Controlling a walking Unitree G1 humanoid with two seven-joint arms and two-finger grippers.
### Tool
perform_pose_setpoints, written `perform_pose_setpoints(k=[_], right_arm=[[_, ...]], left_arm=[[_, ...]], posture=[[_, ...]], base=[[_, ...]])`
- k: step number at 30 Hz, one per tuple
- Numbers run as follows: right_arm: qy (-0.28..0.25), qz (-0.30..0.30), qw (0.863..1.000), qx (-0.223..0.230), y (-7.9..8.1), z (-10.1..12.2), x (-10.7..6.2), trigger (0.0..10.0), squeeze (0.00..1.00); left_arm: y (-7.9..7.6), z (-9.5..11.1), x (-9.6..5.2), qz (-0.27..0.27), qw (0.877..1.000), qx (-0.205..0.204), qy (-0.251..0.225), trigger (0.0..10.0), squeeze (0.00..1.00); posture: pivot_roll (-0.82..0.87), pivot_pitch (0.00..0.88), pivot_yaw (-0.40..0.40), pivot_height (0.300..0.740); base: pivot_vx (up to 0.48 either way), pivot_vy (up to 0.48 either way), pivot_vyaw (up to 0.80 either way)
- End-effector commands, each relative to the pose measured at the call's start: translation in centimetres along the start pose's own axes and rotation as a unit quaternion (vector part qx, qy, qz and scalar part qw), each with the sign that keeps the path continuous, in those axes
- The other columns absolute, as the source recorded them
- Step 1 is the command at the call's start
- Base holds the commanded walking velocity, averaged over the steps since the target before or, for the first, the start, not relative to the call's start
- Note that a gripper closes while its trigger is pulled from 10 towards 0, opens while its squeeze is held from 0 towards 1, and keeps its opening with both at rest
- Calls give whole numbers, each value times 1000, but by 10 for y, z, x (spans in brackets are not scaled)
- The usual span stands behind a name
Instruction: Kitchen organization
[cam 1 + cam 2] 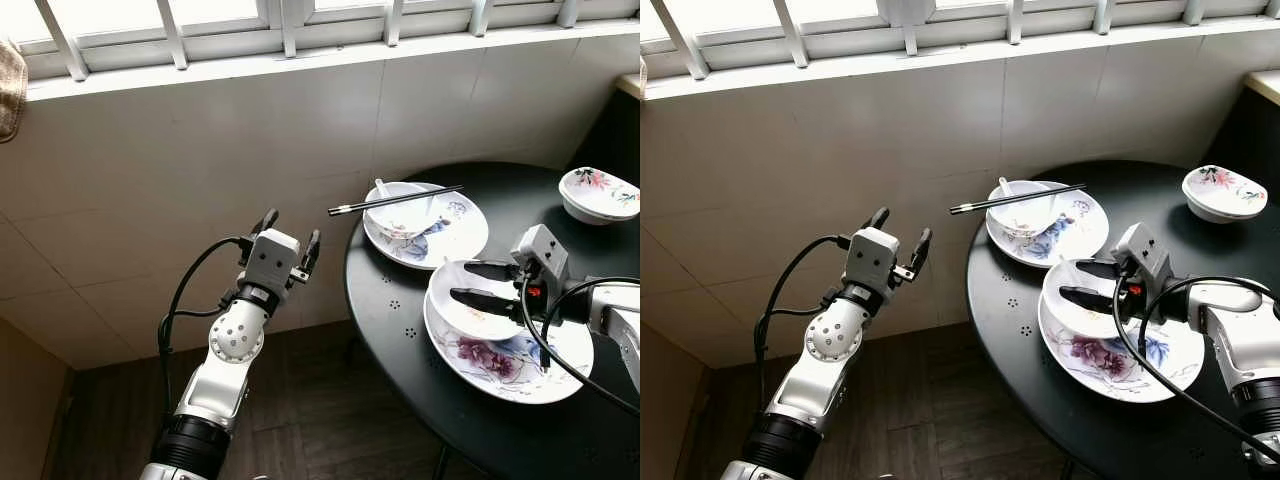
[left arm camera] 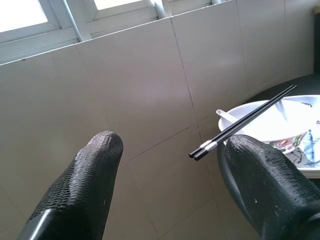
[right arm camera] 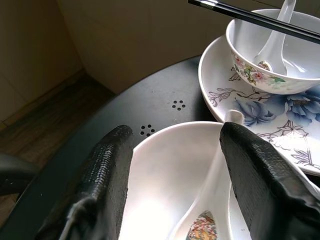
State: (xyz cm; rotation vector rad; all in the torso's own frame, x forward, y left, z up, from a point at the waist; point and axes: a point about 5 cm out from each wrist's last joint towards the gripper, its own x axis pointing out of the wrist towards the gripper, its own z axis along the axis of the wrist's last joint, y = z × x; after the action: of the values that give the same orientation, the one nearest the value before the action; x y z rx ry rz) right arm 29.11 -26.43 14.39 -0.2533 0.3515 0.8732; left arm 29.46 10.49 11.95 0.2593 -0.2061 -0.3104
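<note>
the tidying is looking barely begun: on the round black table (image 1: pixel 470 400) two plates, three bowls, two spoons and one pair of chopsticks (image 1: pixel 395 200) are sitting out, two of the bowls on the plates, the right gripper (image 1: pixel 482 283) hovering spread over the near bowl (image 1: pixel 470 300), the left gripper (image 1: pixel 287 240) spread beside the table.

Your head pair looks down at the desk (image 1: pixel 480 420). Your left wrist camera faces the tiled wall (image 2: pixel 150 100), your right sits close over a bowl (image 3: pixel 170 175); both share the chopsticks (image 2: pixel 240 125).
</note>
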Motion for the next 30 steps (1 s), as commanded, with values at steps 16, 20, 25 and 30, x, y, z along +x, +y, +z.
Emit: perform_pose_setpoints(k=[16,20,25,30], right_arm=[[69,-103,992,36,-14,-20,7,10000,1000],[73,-104,991,38,-14,-23,10,10000,965],[87,-120,988,43,-16,-29,13,10000,267],[105,-138,984,41,-19,-35,17,10000,0]], left_arm=[[-1,0,4,-3,1000,2,2,10000,0],[-1,0,4,-3,1000,2,2,10000,0],[-2,-1,4,-4,1000,3,2,10000,0],[-2,-1,4,-4,1000,4,3,10000,0]], posture=[[-183,0,37,740],[-183,0,37,740],[-182,0,36,740],[-178,0,35,740]], base=[[0,0,0],[0,0,0],[0,0,0],[0,0,0]])
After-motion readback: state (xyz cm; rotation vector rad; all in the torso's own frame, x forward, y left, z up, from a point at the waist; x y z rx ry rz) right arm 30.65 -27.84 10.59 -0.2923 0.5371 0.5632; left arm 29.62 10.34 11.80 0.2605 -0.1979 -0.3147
